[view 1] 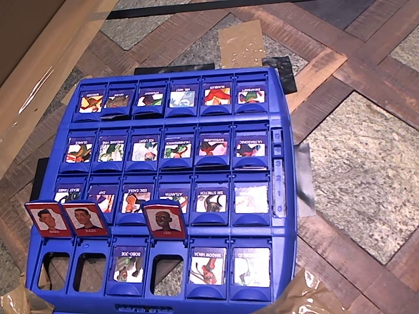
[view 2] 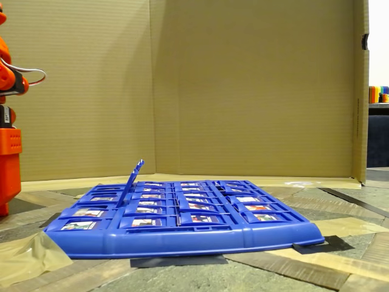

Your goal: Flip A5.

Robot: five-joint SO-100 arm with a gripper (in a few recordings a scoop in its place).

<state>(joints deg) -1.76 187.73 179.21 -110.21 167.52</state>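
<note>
The blue board (view 1: 285,104) lay flat on the patchwork floor, and in the fixed view its front wall (view 2: 182,242) faced the camera. Three red tiles stood upright along the board's near edge in the overhead view. Two black-haired men (view 1: 47,219) (view 1: 84,219) were at the left corner, and LEO (view 1: 162,219) was fourth from the left, each above an empty bay. ROBO-JOE lay flat with its white face up in the third bay from the left, between two empty bays. The orange arm (view 2: 8,146) stood at the left edge of the fixed view, well apart from the board. Whether its gripper was open or closed could not be told.
</note>
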